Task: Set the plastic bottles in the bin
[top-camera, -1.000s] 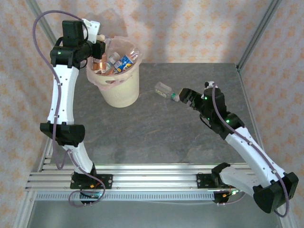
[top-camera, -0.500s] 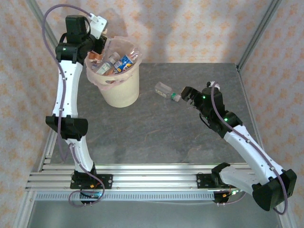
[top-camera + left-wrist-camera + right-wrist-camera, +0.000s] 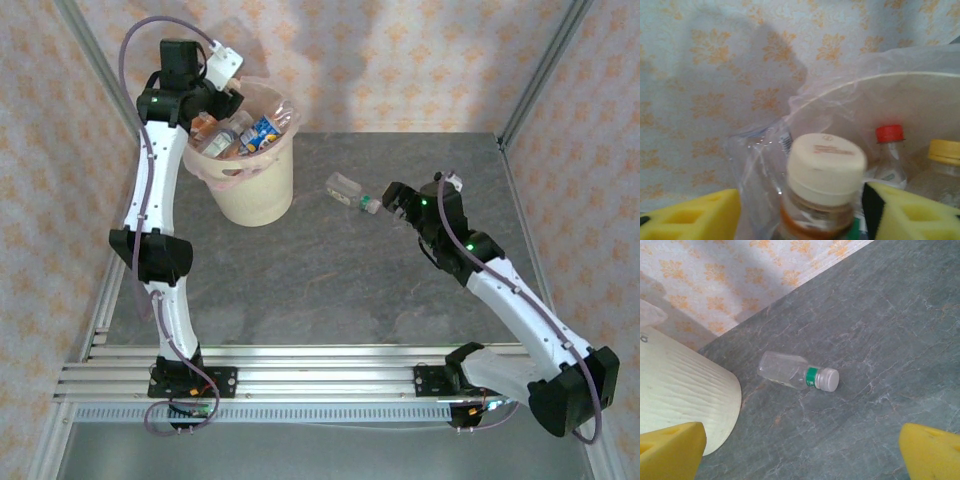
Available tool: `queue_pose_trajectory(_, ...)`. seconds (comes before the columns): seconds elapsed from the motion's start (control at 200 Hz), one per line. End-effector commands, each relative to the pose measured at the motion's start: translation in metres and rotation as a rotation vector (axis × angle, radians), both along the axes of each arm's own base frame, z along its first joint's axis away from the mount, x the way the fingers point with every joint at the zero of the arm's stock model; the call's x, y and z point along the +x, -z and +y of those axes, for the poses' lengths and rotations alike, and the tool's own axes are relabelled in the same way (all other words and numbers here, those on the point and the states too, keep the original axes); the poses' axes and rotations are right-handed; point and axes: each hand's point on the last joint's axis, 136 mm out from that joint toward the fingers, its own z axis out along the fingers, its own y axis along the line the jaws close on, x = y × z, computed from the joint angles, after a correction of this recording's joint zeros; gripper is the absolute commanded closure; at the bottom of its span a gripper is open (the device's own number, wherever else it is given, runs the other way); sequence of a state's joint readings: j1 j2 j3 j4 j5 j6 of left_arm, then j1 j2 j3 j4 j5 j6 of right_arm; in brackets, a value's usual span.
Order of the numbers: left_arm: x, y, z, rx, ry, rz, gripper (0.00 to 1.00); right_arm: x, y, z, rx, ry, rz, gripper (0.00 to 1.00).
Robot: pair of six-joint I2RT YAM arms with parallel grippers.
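Top view, upper left: left claw (image 3: pixel 218 100) above the rim of the bin (image 3: pixel 255 200), several bottles (image 3: pixel 250 132) heaped inside. Left wrist view: jaws spread, released; cream-capped bottle (image 3: pixel 822 185) upright between the yellow pads (image 3: pixel 690 217), clear of the left pad, close against the right; red-capped bottle (image 3: pixel 889 150) and yellow-capped bottle (image 3: pixel 945 165) behind it, inside the bin. Right of centre in top view: right claw (image 3: pixel 392 200) wide open, grips nothing. Just beside it, clear bottle (image 3: pixel 345 188) on its side on the grey table (image 3: pixel 330 290), near the bin, cap toward the claw.
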State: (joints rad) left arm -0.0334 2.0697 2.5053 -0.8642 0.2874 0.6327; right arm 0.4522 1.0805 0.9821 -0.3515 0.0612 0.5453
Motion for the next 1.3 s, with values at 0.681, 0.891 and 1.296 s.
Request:
queue_pose_trajectory(0.681,-0.044,-0.098,0.000,-0.237,-0.154,-0.181,0.20,0.085,0.035,0.025,-0.218,-0.273,0.200,0.04)
queue_pose_trajectory(0.891,-0.096,-0.124,0.022,-0.367,-0.314,-0.220,0.00,0.115,0.079,0.035,-0.311,-0.394,0.332,0.01)
queue_pose_trajectory(1.296,-0.178,-0.093,0.010,-0.660,-0.322,-0.176,0.00,0.148,0.151,0.049,-0.466,-0.596,0.507,0.01)
